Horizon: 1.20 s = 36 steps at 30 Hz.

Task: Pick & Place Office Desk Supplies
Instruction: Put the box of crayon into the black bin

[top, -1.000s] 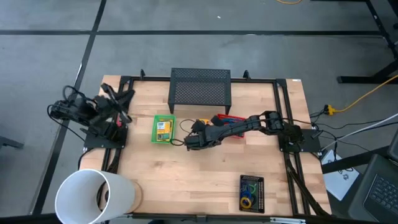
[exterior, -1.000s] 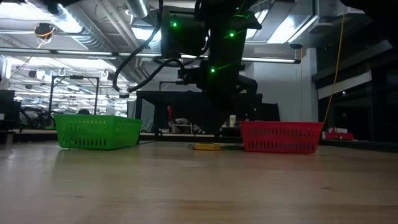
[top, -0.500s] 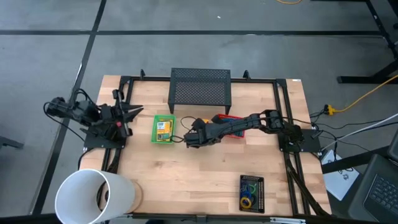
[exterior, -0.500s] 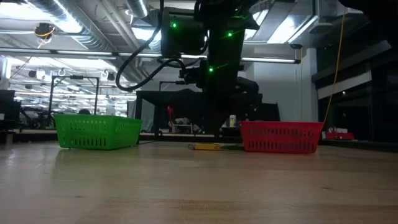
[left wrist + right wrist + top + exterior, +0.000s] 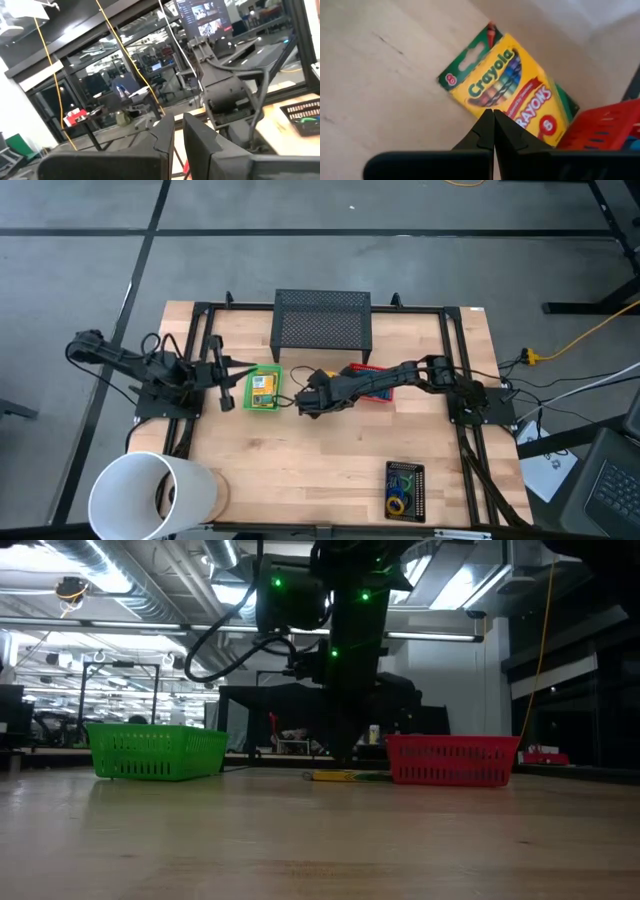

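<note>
A yellow crayon box (image 5: pixel 512 95) lies flat on the table beside the red mesh tray (image 5: pixel 605 131); the low view shows the box (image 5: pixel 345 776) as a thin strip. My right gripper (image 5: pixel 493 116) is shut, its tips pointing down over the box's face, and sits mid-table (image 5: pixel 305 402). A second crayon box (image 5: pixel 262 388) lies in the green tray (image 5: pixel 264 406). Rubber-band rings (image 5: pixel 399 502) lie in the small black tray (image 5: pixel 405 470). My left gripper (image 5: pixel 226 385) hovers left of the green tray, fingers a narrow gap apart (image 5: pixel 179 131), holding nothing. My right gripper comes at the crayon box from above with its shut fingertips (image 5: pixel 486 122) over the printed face near the box's middle (image 5: pixel 506 102). I cannot tell whether the tips touch it. The box lies flat on the table.
A large black mesh tray (image 5: pixel 322 320) stands at the table's far edge. The big white cylinder (image 5: pixel 150 495) lies at the near left corner. Something blue (image 5: pixel 631 142) shows inside the red tray (image 5: pixel 368 372). Bare wood spans the near middle of the table.
My left arm has unfolded from its base and swung its gripper toward the table's right and near side, ending beside the green tray. My right gripper has stayed over the crayon box, and the box has not moved.
</note>
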Each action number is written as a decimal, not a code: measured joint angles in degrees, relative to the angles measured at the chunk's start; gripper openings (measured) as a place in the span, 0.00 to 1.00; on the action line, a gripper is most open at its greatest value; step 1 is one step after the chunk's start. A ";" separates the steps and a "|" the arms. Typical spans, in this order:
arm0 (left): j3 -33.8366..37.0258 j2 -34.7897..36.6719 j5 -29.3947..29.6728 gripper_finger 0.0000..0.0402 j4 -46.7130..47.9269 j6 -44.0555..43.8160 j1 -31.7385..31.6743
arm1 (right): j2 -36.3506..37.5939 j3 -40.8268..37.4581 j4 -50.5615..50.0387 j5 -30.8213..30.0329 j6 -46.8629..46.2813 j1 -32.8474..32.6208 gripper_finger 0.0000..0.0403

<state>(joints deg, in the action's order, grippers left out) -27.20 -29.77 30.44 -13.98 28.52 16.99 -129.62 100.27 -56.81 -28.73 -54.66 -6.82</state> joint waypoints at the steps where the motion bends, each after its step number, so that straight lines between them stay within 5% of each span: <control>1: 0.00 -0.08 -0.04 0.09 -0.02 -0.12 0.00 | 0.00 -0.49 0.56 0.67 -0.19 0.12 0.00; 17: 0.00 -0.14 -0.17 0.09 0.39 -0.23 0.02 | 0.42 -6.22 6.51 2.45 -1.99 0.26 0.00; 30: 0.00 -0.14 -0.11 0.09 0.45 0.64 0.02 | -0.23 -6.23 14.36 5.86 -12.48 -2.66 0.00; 36: 0.00 -0.14 -1.39 0.09 0.44 0.67 -0.39 | -2.96 -5.90 14.46 -0.96 -18.20 -4.15 0.00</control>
<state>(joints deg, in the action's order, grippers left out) -27.20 -29.91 29.05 -13.54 29.19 16.61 -132.58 94.37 -42.35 -29.69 -72.86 -10.97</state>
